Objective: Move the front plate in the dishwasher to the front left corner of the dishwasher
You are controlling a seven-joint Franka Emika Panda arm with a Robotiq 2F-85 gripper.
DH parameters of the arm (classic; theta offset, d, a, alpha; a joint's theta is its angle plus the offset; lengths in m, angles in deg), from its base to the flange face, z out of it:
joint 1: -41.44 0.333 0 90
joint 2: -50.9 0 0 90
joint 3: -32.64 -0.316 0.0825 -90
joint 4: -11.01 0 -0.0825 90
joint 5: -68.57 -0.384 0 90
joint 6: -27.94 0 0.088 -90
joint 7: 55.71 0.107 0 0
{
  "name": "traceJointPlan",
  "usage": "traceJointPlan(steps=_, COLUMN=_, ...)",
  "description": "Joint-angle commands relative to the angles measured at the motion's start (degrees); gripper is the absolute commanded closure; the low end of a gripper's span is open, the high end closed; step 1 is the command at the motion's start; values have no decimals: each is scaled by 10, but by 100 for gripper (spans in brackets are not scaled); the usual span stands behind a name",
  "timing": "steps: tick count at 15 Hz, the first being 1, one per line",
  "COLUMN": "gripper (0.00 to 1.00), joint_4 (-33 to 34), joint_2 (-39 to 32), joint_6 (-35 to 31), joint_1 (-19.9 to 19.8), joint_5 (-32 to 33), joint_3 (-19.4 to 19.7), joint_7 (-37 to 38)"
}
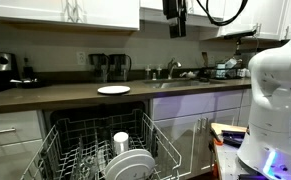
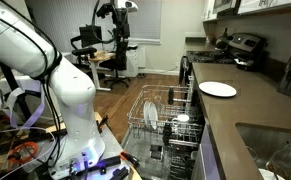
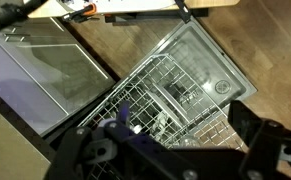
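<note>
Nearest the camera, at the front of the pulled-out rack (image 1: 167, 142), the front plate (image 1: 135, 166) stands on edge among the prongs. It is a round white plate, with another of the same look racked close behind it. A white cup (image 1: 121, 140) sits just behind the plates. The rack juts out of the dishwasher (image 1: 90, 124), whose dark inside opens under the counter (image 1: 45, 96). A lone white plate (image 1: 113, 90) lies flat on that counter and seems to play no part in the task.

Judging from this, the task is at its very first step: the reach toward the front plate has not yet begun, and the plate is untouched. The next move calls for a long descent to the rack, with the fingers turned to straddle the plate's top rim. A straight lift clear of the prongs would follow, before the plate is carried to the rack's front left corner. Whether that corner is free is too small to tell.

Farthest up, the gripper (image 1: 175, 22) hangs high above the counter, level with the upper cabinets (image 1: 95, 12) and well apart from the rack. In the wrist view, which looks down on the rack from far above, its fingers appear spread wide, holding and touching nothing.
</note>
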Motion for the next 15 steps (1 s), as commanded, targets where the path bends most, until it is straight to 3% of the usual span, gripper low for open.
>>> traceJointPlan(steps=1, gripper=0, joint_4=1, joint_2=-2, joint_6=1, joint_1=7, joint_5=3, joint_3=5, joint_7=4)
traceJointPlan(steps=9, gripper=0, joint_4=-25, joint_2=-57, joint_6=-43, joint_1=-2, joint_5=104, joint_3=18, joint_7=-29)
traceJointPlan(steps=15, gripper=0, joint_4=-76, joint_2=-112, joint_6=-220, joint_1=5, joint_5=177, joint_3=71, joint_7=-125)
